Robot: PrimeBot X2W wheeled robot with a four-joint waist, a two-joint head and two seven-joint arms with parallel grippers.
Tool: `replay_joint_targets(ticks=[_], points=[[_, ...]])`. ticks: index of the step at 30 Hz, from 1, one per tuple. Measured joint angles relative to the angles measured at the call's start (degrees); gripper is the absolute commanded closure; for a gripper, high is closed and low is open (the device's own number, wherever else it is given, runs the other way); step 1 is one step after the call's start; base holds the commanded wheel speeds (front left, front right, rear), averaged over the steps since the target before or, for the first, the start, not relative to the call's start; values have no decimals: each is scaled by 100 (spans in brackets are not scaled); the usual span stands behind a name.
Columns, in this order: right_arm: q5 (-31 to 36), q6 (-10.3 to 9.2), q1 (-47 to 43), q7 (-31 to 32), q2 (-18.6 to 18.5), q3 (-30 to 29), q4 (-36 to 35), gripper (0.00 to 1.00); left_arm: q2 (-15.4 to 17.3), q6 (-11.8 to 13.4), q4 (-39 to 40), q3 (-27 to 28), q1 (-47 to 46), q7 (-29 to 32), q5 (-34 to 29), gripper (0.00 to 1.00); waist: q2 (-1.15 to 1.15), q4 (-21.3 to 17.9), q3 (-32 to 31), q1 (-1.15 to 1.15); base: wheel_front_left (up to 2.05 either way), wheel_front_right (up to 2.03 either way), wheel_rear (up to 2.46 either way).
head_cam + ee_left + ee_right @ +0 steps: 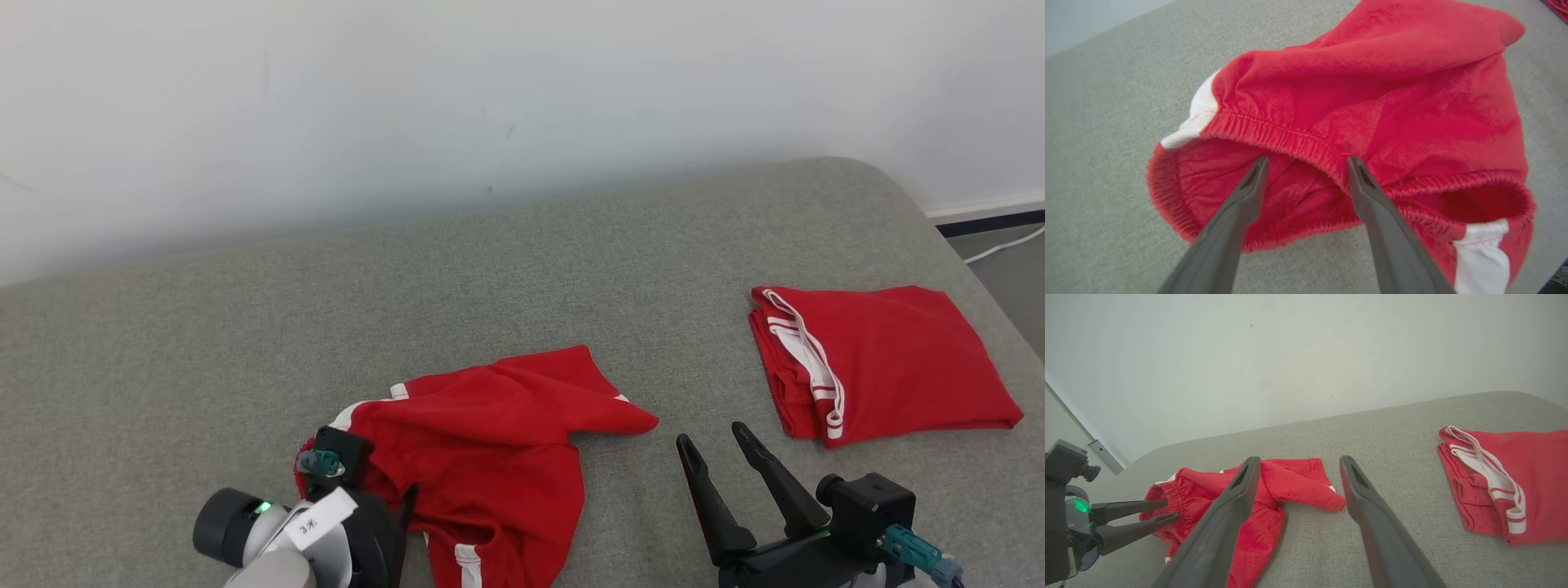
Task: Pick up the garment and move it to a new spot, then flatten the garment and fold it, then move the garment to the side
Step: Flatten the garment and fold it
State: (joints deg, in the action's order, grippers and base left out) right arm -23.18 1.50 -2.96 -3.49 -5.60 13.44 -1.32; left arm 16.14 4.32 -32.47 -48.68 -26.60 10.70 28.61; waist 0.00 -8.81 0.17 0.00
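Observation:
The garment (pixel 490 425) is a pair of red shorts with white side stripes, lying crumpled on the grey padded surface (pixel 490 269) at the near middle. My left gripper (pixel 1308 163) is open, and its fingertips (pixel 1257 175) straddle the upper fold of the elastic waistband (pixel 1290 139) without clamping it. From the right wrist view, the left gripper (pixel 1171 510) reaches the garment (pixel 1290 477) from the left. My right gripper (pixel 712 434) is open and empty, hovering just right of the garment's leg tip.
A second pair of red shorts (pixel 890 359) lies folded at the right, close to the surface's rounded right edge. Beyond that edge are floor and a white cable (pixel 1004 245). A pale wall (pixel 490 98) runs behind the surface.

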Motion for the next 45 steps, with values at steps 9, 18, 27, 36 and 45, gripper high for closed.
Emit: replay_joint_targets(ticks=[9, 18, 27, 36, 45], points=[[0, -5, 1, -1, 8, 26, -2, 0, -88, 78, -108, 200, -90, 661, 232, 100, 0, -41, 70, 0, 0, 0, 0], [0, -33, 2, -5, 11, 16, 23, 0, -15, 5, 227, 213, -113, 793, 432, 100, 0, -72, 97, 0, 0, 0, 0], [-37, -53, -24, -14, 0, -49, 93, 0, 403, -530, 1412, 522, 356, 417, 961, 100, 0, 33, 13, 0, 0, 0, 0], [-43, -53, -64, -14, -1, -36, 94, 0, 1078, -895, 2513, 563, 1449, 491, 1621, 100, 0, 129, -63, 0, 0, 0, 0], [-43, -53, -131, -13, -13, -33, 57, 0, 1715, -383, 2339, 611, 1913, 1196, 1613, 100, 0, 172, -32, 0, 0, 0, 0]])
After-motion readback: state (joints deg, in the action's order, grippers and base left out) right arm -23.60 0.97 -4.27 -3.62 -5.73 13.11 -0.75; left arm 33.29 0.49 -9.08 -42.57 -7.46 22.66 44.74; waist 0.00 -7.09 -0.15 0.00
